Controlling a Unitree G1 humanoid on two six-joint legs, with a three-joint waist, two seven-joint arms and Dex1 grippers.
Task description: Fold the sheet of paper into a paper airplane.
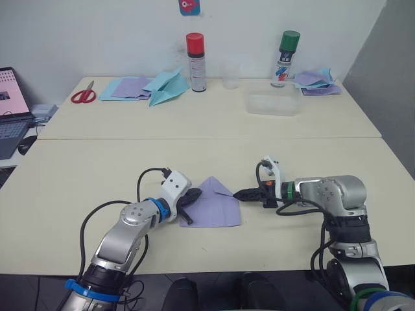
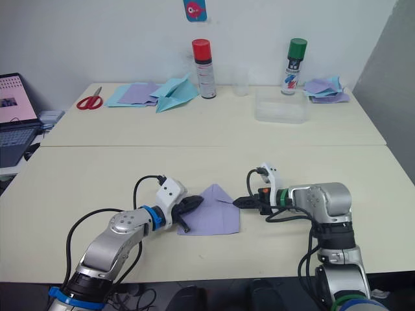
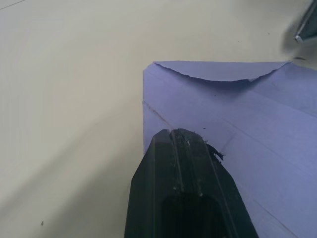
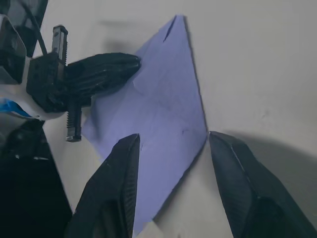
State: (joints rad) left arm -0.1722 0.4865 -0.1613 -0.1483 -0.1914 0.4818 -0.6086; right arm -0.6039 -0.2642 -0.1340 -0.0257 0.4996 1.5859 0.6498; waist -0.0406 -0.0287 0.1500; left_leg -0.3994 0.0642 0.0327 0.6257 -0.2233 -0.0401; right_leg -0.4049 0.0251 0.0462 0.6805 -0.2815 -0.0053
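Fingers of the left gripper [image 1: 189,197] press closed on the sheet of paper [image 1: 214,206], probably to hold it still. Right gripper [image 4: 171,144] is part open around its right-hand corner, ready for folding.

a: how's the light?

b: bright and even from above in both head views. the table [image 1: 194,155] has soft, short shadows and no glare. the wall behind is evenly lit.

a: anything blurred?

b: the head views are sharp across the frame. in the left wrist view the left gripper [image 3: 184,163] is very close and slightly soft, and the far part of the sheet of paper [image 3: 233,114] is hazy. that view looks dimmer, with a grey shadow falling across the table beside the fingers.

a: and the right wrist view?

b: the right gripper [image 4: 171,163] casts a dark shadow on the table at one side; its fingers are blurred near the edge.
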